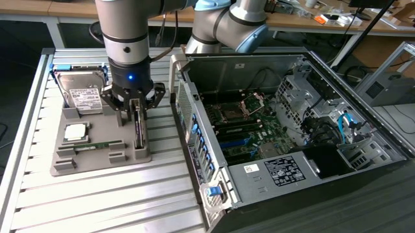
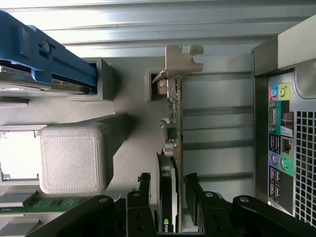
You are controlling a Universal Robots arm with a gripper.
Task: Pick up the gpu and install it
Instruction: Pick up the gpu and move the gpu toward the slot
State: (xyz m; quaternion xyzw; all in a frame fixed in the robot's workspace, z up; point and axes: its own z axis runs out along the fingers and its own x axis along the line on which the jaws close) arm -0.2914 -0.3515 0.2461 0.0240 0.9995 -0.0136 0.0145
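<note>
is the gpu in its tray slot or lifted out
In the slot: the gpu stands on edge in the grey tray, open gripper straddling it.

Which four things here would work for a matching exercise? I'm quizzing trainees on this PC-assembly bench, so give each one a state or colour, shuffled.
Things:
1. gpu
2. hard drive
3. memory stick
4. gripper

States:
A. green, slotted into the grey holder
B. open, straddling the card
C. standing on edge in the holder
D. carries a white label

Pairs: 1-C, 2-D, 3-A, 4-B.
</note>
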